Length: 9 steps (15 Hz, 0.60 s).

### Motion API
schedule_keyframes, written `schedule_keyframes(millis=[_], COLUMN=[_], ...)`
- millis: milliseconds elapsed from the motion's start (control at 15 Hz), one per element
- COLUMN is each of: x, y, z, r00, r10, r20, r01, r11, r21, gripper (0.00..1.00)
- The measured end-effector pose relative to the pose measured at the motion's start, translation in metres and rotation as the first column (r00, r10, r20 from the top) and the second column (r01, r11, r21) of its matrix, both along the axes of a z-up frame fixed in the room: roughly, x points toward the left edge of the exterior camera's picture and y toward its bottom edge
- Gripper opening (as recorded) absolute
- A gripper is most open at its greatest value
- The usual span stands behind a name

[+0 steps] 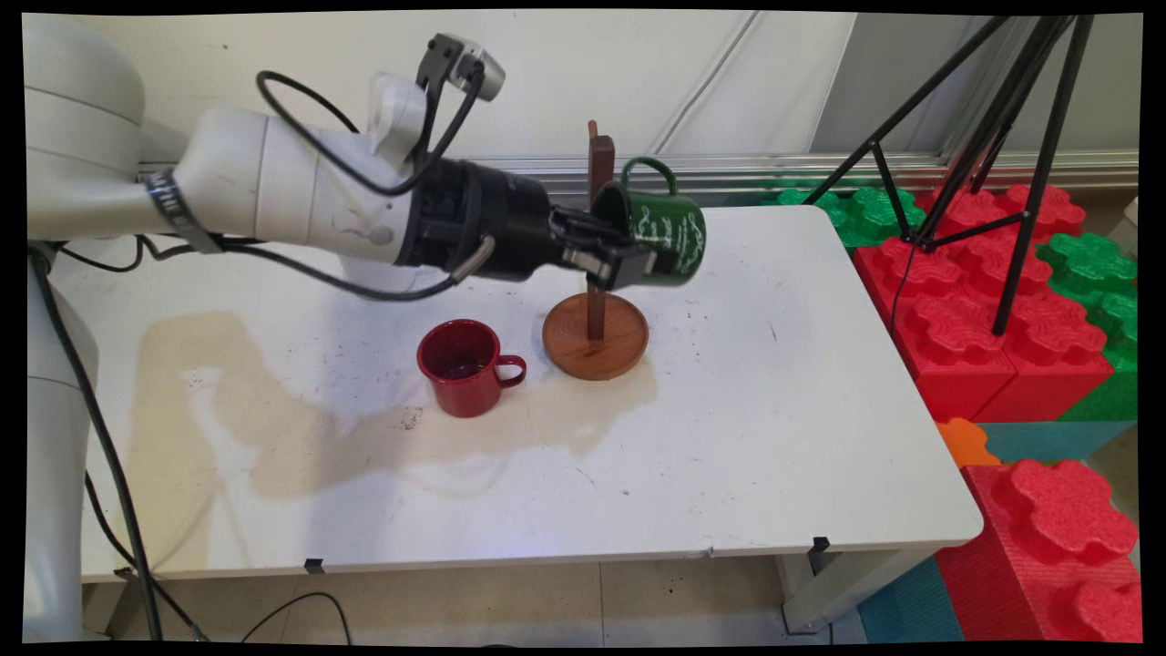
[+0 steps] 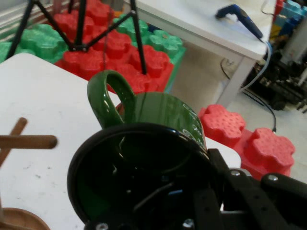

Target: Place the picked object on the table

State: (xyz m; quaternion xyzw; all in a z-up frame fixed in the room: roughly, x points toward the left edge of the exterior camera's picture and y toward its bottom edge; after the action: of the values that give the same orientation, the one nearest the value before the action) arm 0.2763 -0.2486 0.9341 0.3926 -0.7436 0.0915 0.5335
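Observation:
My gripper (image 1: 618,251) is shut on the rim of a green mug (image 1: 669,239), which it holds on its side in the air with the handle up. The mug hangs just right of the wooden mug stand's post (image 1: 597,232), above the stand's round base (image 1: 595,337). In the hand view the green mug (image 2: 153,139) fills the middle, mouth towards the camera, with a wooden peg (image 2: 29,142) of the stand at its left. A red mug (image 1: 465,366) stands upright on the table left of the stand, handle to the right.
A brownish shadow (image 1: 273,428) spreads over the white table (image 1: 774,437). Red and green foam blocks (image 1: 984,310) and a black tripod (image 1: 1011,146) stand to the right of the table. Another white table (image 2: 201,24) shows in the hand view.

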Motion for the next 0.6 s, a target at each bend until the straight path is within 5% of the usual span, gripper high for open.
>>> schedule_keyframes(millis=[600], x=[0.010], y=[0.035], z=[0.002], r00=[0.982], r10=[-0.146], r20=[0.124], r01=[0.149], r11=[0.989], r21=[-0.019], gripper=[0.00])
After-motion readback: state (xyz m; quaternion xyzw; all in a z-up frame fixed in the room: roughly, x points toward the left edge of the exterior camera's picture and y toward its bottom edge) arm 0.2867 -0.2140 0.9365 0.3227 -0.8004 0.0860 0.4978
